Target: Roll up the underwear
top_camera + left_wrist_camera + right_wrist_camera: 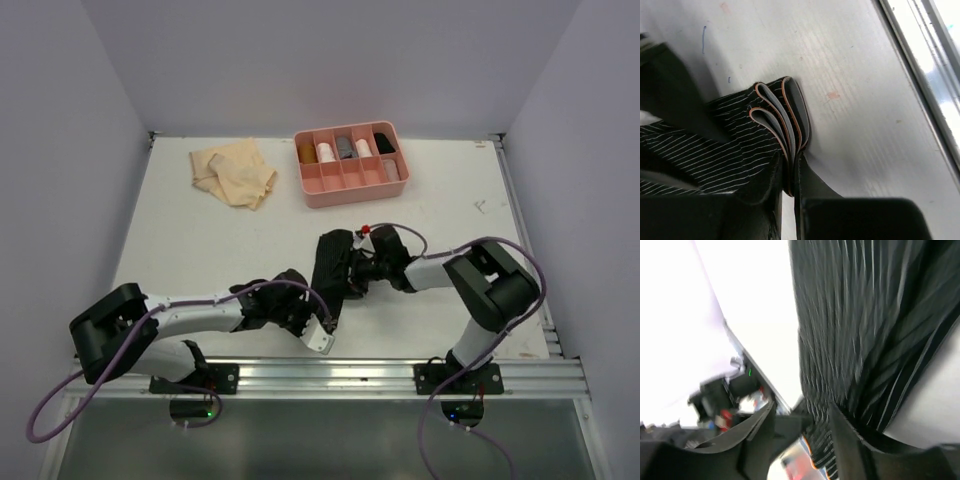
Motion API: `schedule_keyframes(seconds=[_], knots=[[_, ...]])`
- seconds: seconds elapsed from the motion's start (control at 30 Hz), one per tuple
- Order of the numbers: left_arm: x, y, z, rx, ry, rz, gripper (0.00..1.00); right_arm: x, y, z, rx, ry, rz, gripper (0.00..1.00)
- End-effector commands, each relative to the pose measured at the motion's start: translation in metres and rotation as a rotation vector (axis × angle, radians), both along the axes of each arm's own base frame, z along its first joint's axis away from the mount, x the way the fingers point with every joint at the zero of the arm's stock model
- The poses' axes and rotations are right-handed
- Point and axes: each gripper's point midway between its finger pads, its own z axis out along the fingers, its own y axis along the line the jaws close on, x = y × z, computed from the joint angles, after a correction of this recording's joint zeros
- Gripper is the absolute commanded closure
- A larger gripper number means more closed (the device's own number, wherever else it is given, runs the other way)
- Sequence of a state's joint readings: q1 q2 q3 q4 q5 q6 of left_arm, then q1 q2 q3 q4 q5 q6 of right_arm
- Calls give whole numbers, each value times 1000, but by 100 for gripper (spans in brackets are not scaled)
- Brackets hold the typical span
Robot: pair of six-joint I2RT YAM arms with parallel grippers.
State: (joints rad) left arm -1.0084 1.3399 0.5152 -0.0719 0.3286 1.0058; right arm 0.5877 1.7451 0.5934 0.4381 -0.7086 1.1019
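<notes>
White table [200, 250]: black underwear [333, 262] lies toward six o'clock; left end effector [791, 172] clamped on its folded waistband, right end effector [799, 427] with jaws apart against the cloth.

- Centre: black garment [335, 268], with the left arm [200, 318] and right arm [480, 280] converging on it from 8 and 4 o'clock and closing those approaches
- 12 o'clock: pink tray [345, 198] blocks the far edge; a bare strip of table [470, 200] separates tray and garment
- 11 o'clock: tan garment [235, 172]
- 2 o'clock: open surface
- 9 to 10 o'clock: open surface
</notes>
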Motion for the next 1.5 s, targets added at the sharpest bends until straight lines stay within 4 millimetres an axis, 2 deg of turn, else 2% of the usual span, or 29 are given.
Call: schedule_keyframes(seconds=[0.0, 0.03, 0.07, 0.1, 0.13, 0.2, 0.23, 0.27, 0.33, 0.43, 0.47, 0.6, 0.63, 0.67, 0.77, 0.87, 0.93, 1.0, 1.03, 1.1, 1.13, 1.17, 1.23, 1.27, 1.3, 1.37, 1.47], knots=[[-29, 13, -5, 89, 152, -50, 100, 38, -27, 34, -130, -198, -4, 47], [-36, 14, -3, 100, 197, -63, 100, 36, -45, 30, -208, -208, 30, 47], [-39, 15, -2, 105, 230, -59, 100, 40, -52, 38, -243, -245, 41, 47], [-42, 17, 0, 114, 269, -56, 100, 50, -56, 54, -273, -308, 41, 47], [-49, 17, -1, 120, 328, -66, 100, 47, -71, 62, -341, -357, 63, 46], [-45, 23, 2, 146, 407, -30, 100, 44, -79, 77, -369, -410, 63, 46], [-48, 23, 3, 169, 476, -25, 100, 39, -83, 92, -360, -452, 53, 46], [-38, 25, 3, 170, 514, 12, 100, 33, -89, 89, -373, -454, 42, 47], [-33, 23, 5, 203, 634, 44, 100, 28, -95, 99, -366, -504, 14, 47], [-16, 21, 5, 237, 798, 116, 100, 16, -108, 121, -366, -615, -20, 50], [-8, 22, 4, 241, 836, 144, 100, 11, -112, 137, -350, -676, -34, 50], [8, 16, -6, 283, 982, 213, 100, -8, -119, 158, -361, -759, 37, 55], [11, 14, -10, 305, 1031, 230, 100, -18, -119, 155, -374, -765, 94, 55], [16, 14, -12, 305, 1060, 252, 100, -21, -118, 160, -375, -786, 117, 55], [28, 14, -24, 333, 1128, 334, 100, -34, -108, 158, -396, -838, 226, 56], [39, 13, -35, 358, 1158, 418, 100, -40, -92, 149, -452, -891, 356, 54], [38, 14, -40, 380, 1192, 437, 100, -45, -75, 140, -464, -929, 462, 51], [36, 17, -43, 401, 1223, 469, 100, -40, -65, 139, -490, -987, 500, 48], [35, 19, -48, 409, 1226, 480, 100, -41, -54, 138, -482, -1037, 546, 47], [33, 21, -52, 425, 1241, 512, 100, -37, -41, 124, -521, -1062, 610, 44], [33, 23, -55, 431, 1235, 519, 100, -41, -30, 121, -519, -1111, 675, 44], [33, 23, -55, 436, 1236, 538, 100, -40, -23, 109, -548, -1108, 716, 43], [35, 25, -61, 447, 1230, 557, 100, -46, -5, 103, -530, -1163, 777, 41], [34, 25, -62, 454, 1236, 563, 100, -47, 1, 92, -541, -1158, 805, 40], [35, 25, -64, 458, 1239, 565, 100, -51, 11, 91, -520, -1184, 818, 39], [35, 24, -64, 456, 1248, 575, 100, -51, 17, 75, -533, -1185, 854, 38], [36, 22, -66, 451, 1254, 591, 100, -44, 24, 66, -557, -1221, 859, 37]])
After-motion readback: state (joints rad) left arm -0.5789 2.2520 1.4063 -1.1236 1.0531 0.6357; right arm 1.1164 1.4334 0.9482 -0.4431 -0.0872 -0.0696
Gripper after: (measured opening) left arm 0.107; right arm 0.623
